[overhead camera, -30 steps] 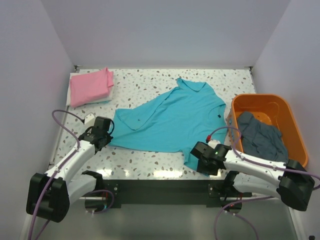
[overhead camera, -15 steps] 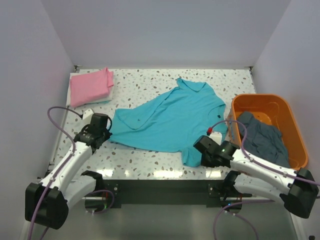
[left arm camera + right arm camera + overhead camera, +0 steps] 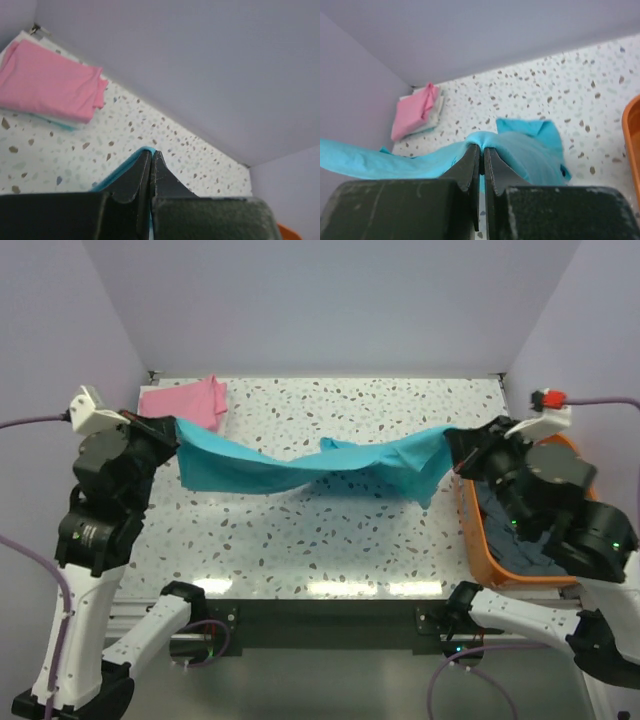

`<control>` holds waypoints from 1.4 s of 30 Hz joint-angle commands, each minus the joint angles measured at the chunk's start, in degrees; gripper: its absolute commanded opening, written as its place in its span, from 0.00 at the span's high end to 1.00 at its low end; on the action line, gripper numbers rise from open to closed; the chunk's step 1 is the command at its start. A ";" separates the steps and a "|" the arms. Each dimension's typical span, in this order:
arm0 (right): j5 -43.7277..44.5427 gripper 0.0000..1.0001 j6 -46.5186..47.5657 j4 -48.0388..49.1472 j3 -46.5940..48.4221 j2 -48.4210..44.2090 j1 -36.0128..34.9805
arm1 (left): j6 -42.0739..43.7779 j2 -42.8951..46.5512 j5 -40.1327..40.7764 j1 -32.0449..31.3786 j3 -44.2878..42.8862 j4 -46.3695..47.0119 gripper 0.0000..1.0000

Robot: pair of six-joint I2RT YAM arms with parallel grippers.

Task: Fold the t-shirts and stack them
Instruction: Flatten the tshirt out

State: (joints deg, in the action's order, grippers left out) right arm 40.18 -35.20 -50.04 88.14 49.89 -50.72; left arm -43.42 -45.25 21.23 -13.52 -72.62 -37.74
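Top: turquoise t-shirt (image 3: pixel 300 465) hangs stretched above the table (image 3: pixel 330 540) between left gripper (image 3: pixel 172 430) and right gripper (image 3: pixel 452 445), pink t-shirt (image 3: pixel 190 400) folded far-left, grey-blue t-shirt (image 3: pixel 497 532) in orange tub (image 3: pixel 466 515); left wrist: jaws clamped on a turquoise edge; right wrist: jaws clamped on bunched turquoise fabric.

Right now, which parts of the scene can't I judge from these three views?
- Top view: the right arm covers most of the orange tub and the grey-blue t-shirt; how it lies is unreadable.
- Left wrist view: the left gripper hides nearly all of the turquoise t-shirt.
- Right wrist view: the frame edge cuts off the tub.
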 commanded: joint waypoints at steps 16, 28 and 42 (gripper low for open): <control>-27.79 1.00 17.10 4.60 44.66 6.37 0.09 | 2.55 1.04 -8.93 0.33 -36.45 -7.70 1.00; -9.46 1.00 20.34 7.33 32.38 7.05 0.09 | 2.99 1.05 -4.10 0.33 -24.79 -4.64 1.00; -2.99 1.00 20.44 25.07 7.31 34.02 21.88 | 4.92 -32.41 6.89 1.39 1.87 24.25 1.00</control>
State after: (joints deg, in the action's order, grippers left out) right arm 41.93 -13.61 -31.99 95.85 80.84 -32.42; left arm -40.69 -72.97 25.17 -13.30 -71.55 -26.81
